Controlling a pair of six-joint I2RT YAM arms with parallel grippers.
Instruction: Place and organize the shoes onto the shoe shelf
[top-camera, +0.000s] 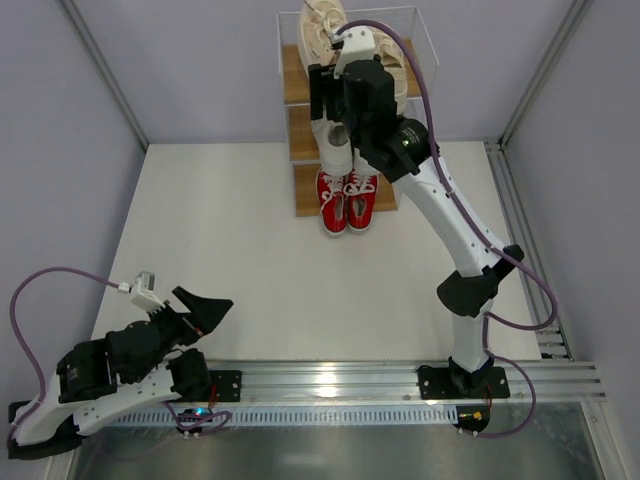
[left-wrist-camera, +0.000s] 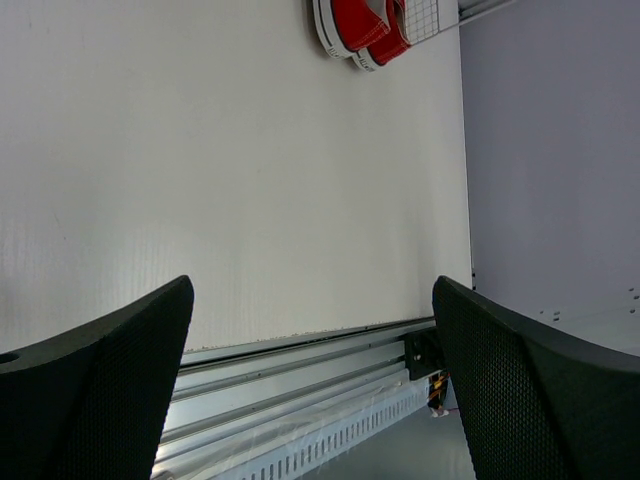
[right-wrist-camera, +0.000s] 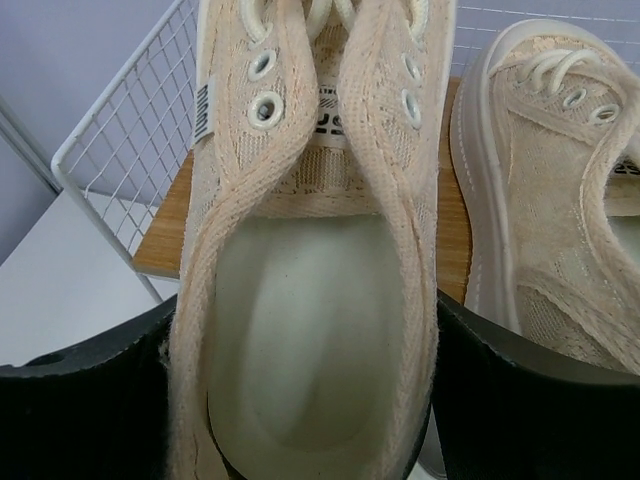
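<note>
Shelf (top-camera: 295, 85) seen from above at the far side of the table (top-camera: 230, 260), with three wooden tiers in a white wire frame. The right gripper (right-wrist-camera: 300, 390) is reached over the top tier and is closed on a beige shoe (right-wrist-camera: 320, 180). Its black fingers (right-wrist-camera: 80, 410) are pressed against the two sides of the shoe's collar, and the shoe's opening is turned toward the wrist camera. Whether the sole is resting on the top board cannot be told.

A second beige shoe (right-wrist-camera: 560, 200) is set upright just beside it on the same tier, to the right in the wrist view. The white pair (top-camera: 335, 148) is seen on the middle tier, largely covered by the right arm in the top view. The red pair (top-camera: 347, 200) is placed side by side on the lowest tier, with heels pointed toward the arms and projecting past the board's front edge.

The left gripper (left-wrist-camera: 312, 290) is held low over the near left part of the table, well apart from the shelf. Its jaws are spread wide, and bare table is seen through the gap. The red pair is also caught at the top edge of the left wrist view.
</note>
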